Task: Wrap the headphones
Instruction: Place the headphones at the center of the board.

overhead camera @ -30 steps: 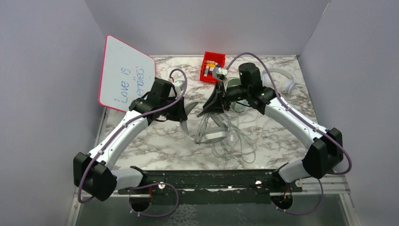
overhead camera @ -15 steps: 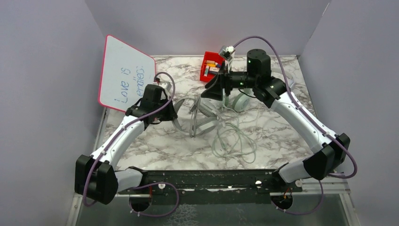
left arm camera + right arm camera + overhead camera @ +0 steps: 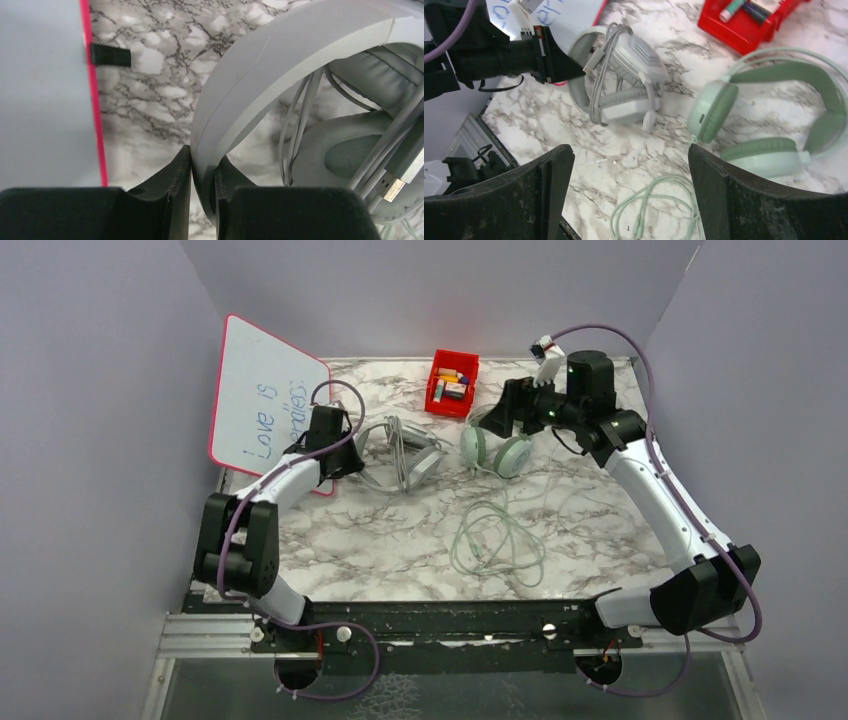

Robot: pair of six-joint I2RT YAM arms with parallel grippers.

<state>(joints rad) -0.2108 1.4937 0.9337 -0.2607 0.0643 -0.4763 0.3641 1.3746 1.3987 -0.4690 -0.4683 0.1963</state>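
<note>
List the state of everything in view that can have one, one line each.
grey-white headphones: cable wound around them, headband gripped.
mint-green headphones: lying on the table, unwrapped.
mint-green cable: loose, sprawled in loops on the table.
left gripper: fingers shut on the grey-white headphones' headband.
right gripper: fingers open, empty.
red bin: holding small items.
whiteboard: propped upright, written on.

Whiteboard (image 3: 268, 400): handwritten blue "Love is"; 2nd line too blurry to read.

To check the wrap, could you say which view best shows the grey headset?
Right wrist: the grey headset shows almost whole, cable bundled across it. Top shows it small; left wrist, only band and cup.
</note>
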